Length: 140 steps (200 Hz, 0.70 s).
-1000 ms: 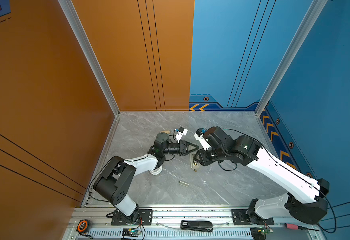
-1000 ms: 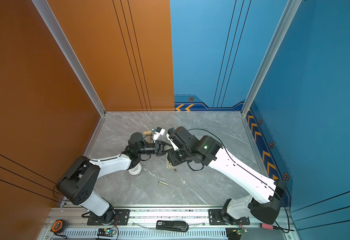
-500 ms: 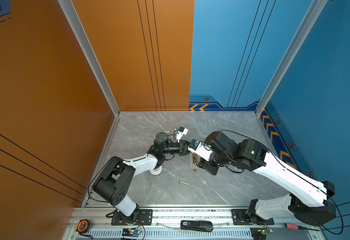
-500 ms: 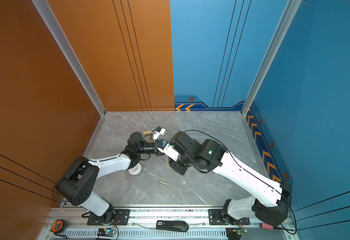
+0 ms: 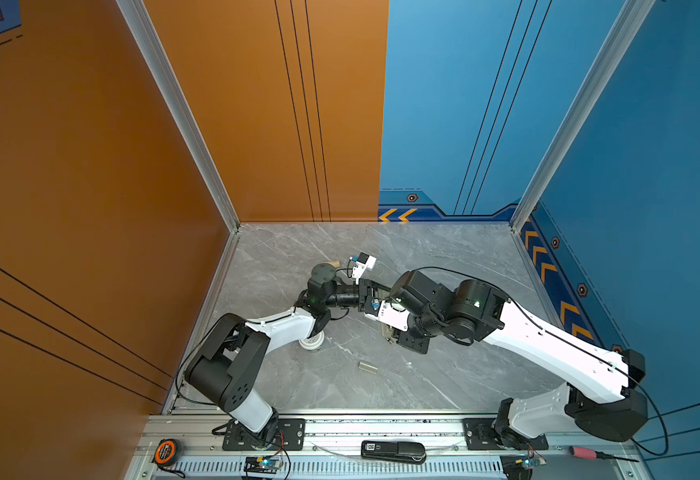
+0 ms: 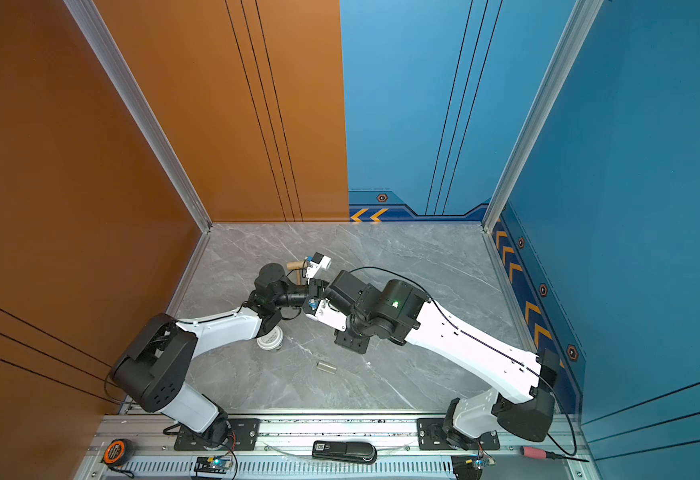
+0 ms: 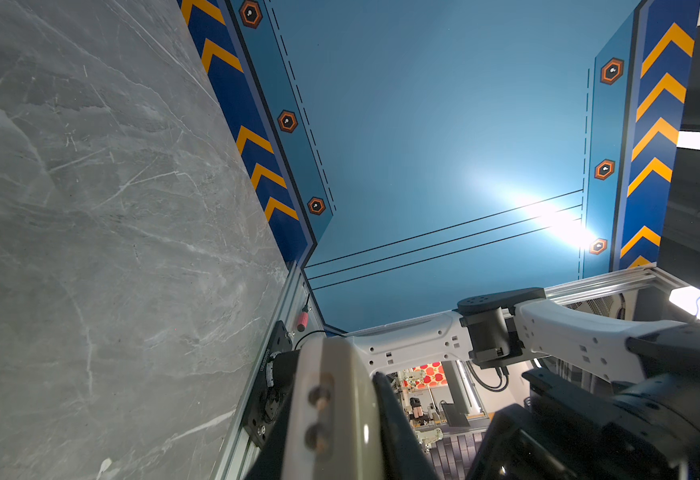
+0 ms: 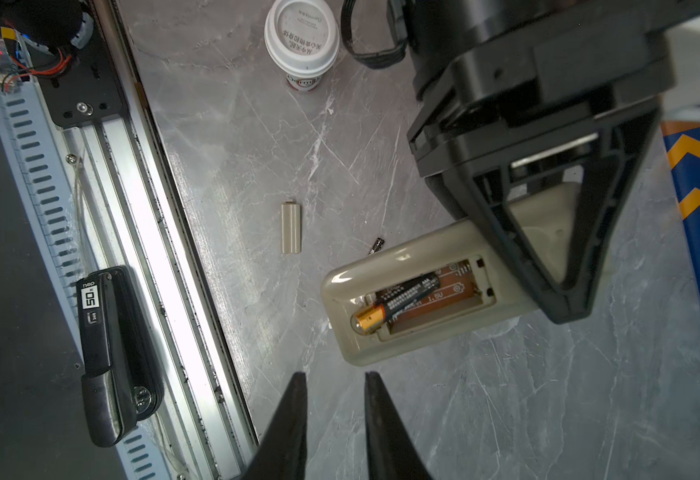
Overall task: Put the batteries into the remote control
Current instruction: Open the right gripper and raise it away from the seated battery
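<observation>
A: Lettering anywhere?
B: Reads AAA on the black wrap of the battery (image 8: 402, 299); something like 1.5V on the brown floor of the bay. Chinese print on the white lid of the cup (image 8: 302, 41), not made out. Shows 50 on the little white label of the black stapler (image 8: 109, 353).
A: And inside the bay?
B: Holds just that battery, slantwise, gold end up on the rim at the rounded end of the remote control (image 8: 381, 336). Beige plastic, glossy, back up, clamped tight in the left gripper (image 8: 564, 305).
A: And the second battery (image 8: 377, 245)?
B: Lies loose on the grey marbled table (image 8: 257, 145), just beside the remote; grooved beige cover (image 8: 291, 227) a little further off.
A: And the right gripper (image 8: 334, 386)?
B: Hovers near the remote's rounded end, slim black tips a narrow gap apart, nothing between.
</observation>
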Motion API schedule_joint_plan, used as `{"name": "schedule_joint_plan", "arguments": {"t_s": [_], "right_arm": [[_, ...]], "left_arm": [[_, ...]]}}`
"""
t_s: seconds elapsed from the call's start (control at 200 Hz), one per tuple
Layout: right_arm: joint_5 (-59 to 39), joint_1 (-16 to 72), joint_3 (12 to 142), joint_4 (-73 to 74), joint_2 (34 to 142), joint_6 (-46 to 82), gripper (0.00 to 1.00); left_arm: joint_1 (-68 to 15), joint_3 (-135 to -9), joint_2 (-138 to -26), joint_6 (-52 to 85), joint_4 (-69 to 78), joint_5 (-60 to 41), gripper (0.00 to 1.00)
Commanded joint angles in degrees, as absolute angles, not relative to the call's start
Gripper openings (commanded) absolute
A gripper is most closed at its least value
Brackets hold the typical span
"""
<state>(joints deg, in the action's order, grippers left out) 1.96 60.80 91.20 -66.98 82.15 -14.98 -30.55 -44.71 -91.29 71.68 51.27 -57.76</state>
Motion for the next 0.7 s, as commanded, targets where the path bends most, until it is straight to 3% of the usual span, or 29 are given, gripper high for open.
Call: {"name": "schedule_joint_plan", "arguments": {"t_s": [0.0, 0.696], "right_arm": [[4.5, 60.7, 90.7, -67.8, 82.8, -16.9, 0.23], [4.9, 59.1, 89.4, -65.2, 84.5, -17.9, 0.20]], "left_arm": [[-31.3, -45.8, -89.6, 71.9, 53.0, -58.9, 0.00], [-31.5, -45.4, -89.5, 72.1, 53.0, -58.7, 0.00]]}}
